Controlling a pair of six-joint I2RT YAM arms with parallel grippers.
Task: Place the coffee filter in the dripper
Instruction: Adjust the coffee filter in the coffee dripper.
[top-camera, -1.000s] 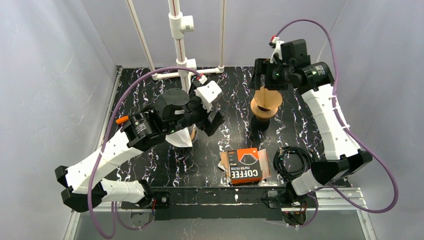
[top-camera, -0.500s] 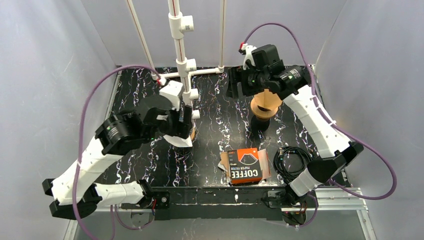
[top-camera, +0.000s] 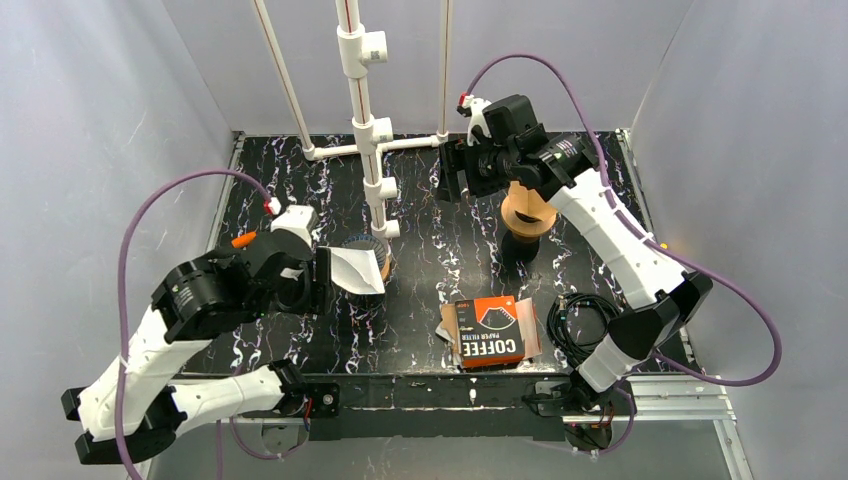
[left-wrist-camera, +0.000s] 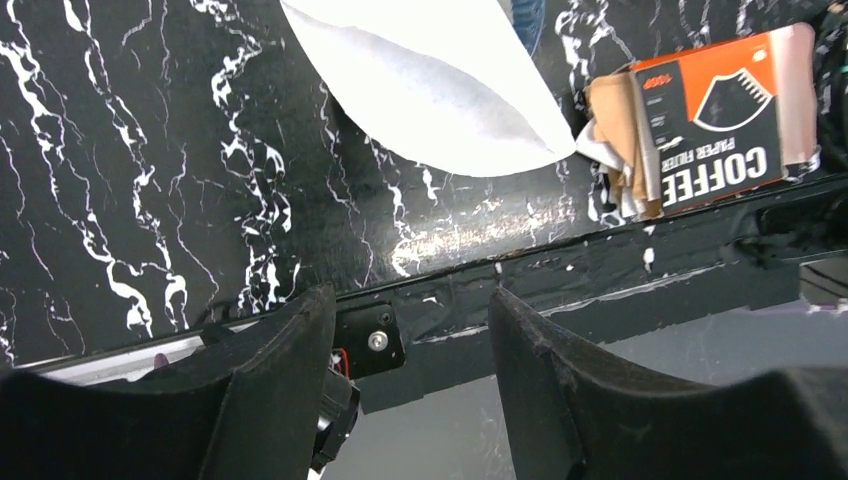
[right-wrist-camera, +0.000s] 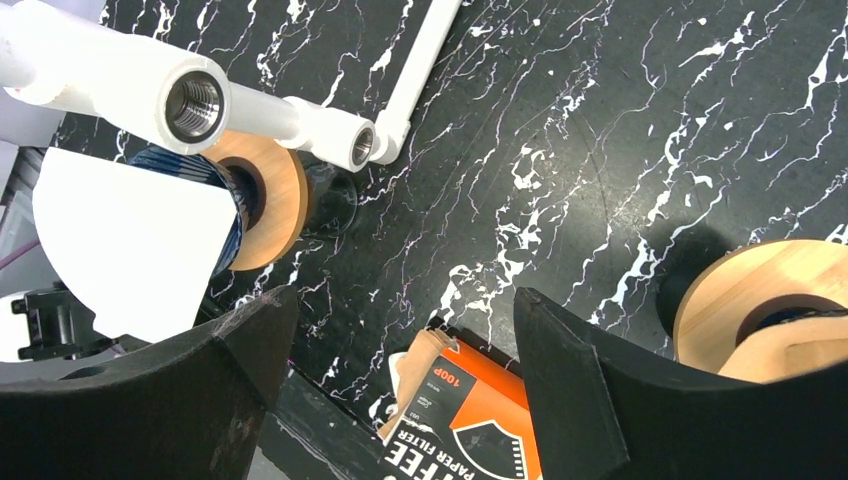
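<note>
**Risks, left to right.** The left claw (left-wrist-camera: 410, 300) stands parted and empty, near the white paper filter (top-camera: 350, 268) but not touching it. The filter rests in the left dripper (right-wrist-camera: 272, 192), standing well proud of the rim and leaning toward the left arm. It looks loosely seated rather than pressed against the cone wall. Light, springy paper in that pose could tip out onto the table (top-camera: 260, 190) if a finger or the wrist brushes it, or could unfold and ride up on its own. Whether its tip reaches the bottom of the cone cannot be told. The right claw (right-wrist-camera: 405, 300) hangs above the far part of the table between the two drippers, spread wide and holding nothing. A careless descent from there could strike the white pipe frame (top-camera: 362, 90) or the right dripper (top-camera: 527, 218) near it.

**Containers, left to right.**
- **Left dripper:** a dark cone with a wooden collar, holding the single white filter.
- **Coffee filter box (top-camera: 490, 333):** orange and black, lying flat near the front edge of the table, with brown paper showing loose at its left end.
- **Right dripper:** a wooden collar, holding a brown paper filter (top-camera: 533, 198) that stands up out of it.
</note>
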